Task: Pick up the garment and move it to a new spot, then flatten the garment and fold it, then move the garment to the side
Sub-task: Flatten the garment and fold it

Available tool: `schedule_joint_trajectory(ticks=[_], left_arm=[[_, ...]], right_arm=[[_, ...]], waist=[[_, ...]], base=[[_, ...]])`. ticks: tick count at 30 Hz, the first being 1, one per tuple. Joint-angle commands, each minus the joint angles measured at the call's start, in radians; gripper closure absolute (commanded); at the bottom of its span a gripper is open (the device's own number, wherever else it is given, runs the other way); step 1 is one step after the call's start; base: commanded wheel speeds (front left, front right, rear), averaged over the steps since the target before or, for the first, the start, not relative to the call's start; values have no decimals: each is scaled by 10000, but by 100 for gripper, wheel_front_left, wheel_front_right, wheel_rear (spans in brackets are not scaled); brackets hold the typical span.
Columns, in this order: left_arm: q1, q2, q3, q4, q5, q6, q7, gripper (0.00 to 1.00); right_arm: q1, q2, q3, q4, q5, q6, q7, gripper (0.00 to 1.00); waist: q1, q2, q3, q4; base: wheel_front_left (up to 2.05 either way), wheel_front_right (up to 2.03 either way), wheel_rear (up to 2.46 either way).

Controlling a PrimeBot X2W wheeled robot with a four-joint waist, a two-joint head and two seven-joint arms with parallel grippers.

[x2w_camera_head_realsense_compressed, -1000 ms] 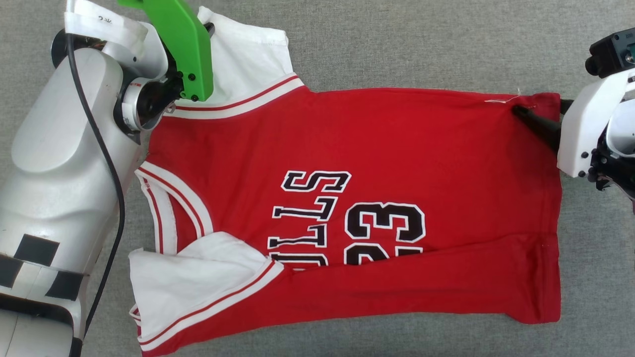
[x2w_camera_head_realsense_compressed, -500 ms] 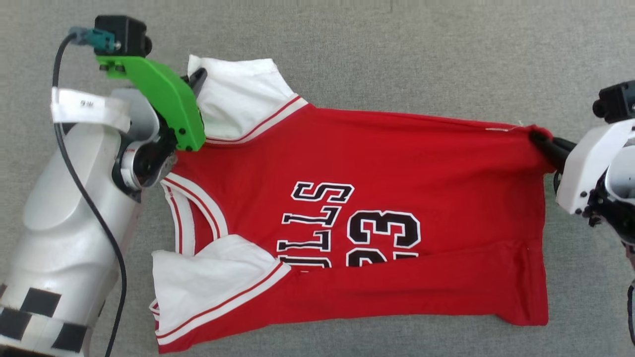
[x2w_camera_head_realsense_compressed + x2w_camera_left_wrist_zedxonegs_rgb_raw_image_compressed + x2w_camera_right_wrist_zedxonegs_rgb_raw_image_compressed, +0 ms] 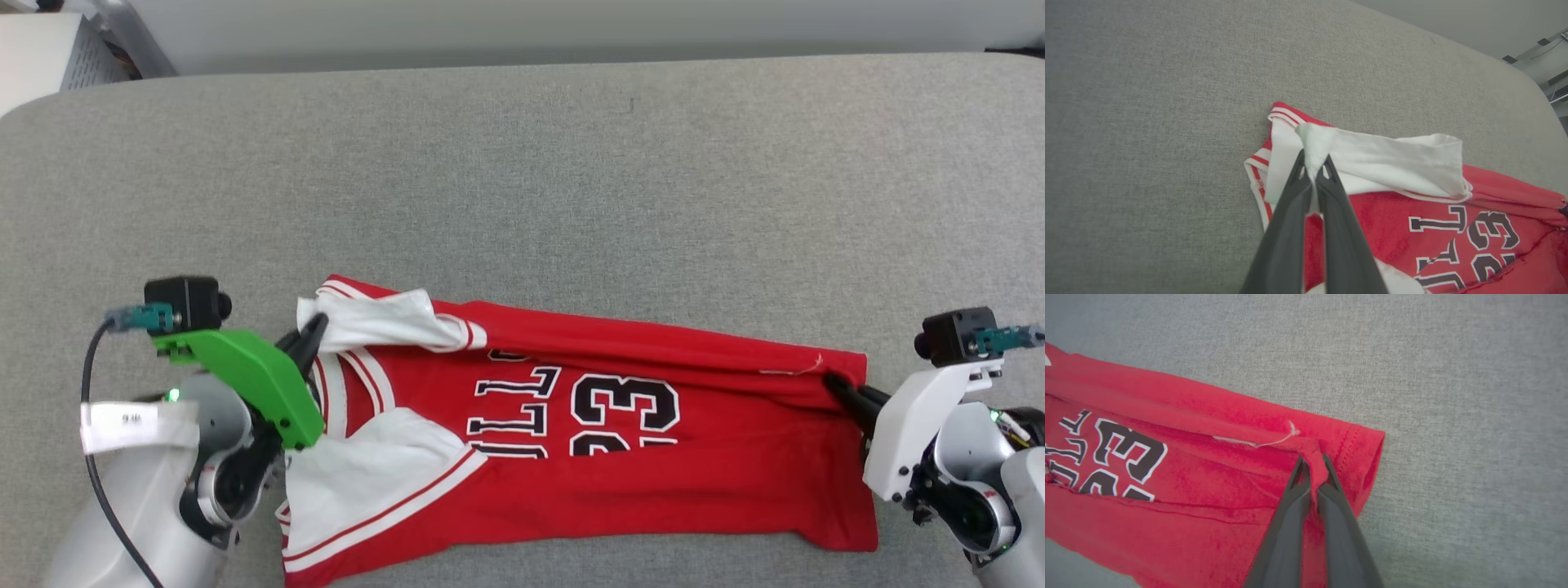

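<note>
The garment, a red jersey T-shirt with white sleeves and black-and-white "23" print, lies across the near part of the grey table, collar to the left. My left gripper is shut on the far white sleeve. The left wrist view shows the fingertips pinching a peak of white cloth, with my left gripper over the garment. My right gripper is shut on the far hem corner; in the right wrist view my right gripper bunches red fabric of the garment. The far edge is raised and rolled toward me.
Grey fabric covers the table, and its rounded far edge runs along the top of the head view. A pale cabinet stands beyond the far left corner. Bare table surface stretches beyond and to the right of the shirt.
My right gripper has shut on the hem corner. Both grippers have drawn the garment's far edge up and toward me, so it now rolls over the print. The head camera has also shifted.
</note>
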Motion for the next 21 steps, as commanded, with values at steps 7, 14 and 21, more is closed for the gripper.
schedule_joint_trajectory(ticks=[7,14,21], left_arm=[[2165,-6,205,-1122,-576,379,-394,100],[3440,-65,37,-1657,-720,688,-417,100],[3507,-514,-382,-1047,-818,569,-296,100]], right_arm=[[1049,380,-610,182,-41,-11,-306,100],[1735,683,-1160,188,-111,-11,-462,100],[2180,1114,-1511,303,-239,-11,-466,100]], waist=[[1,-1,-640,131],[1,-1,-797,237],[1,-1,-803,302]], base=[[0,0,0],[0,0,0],[0,0,0]])
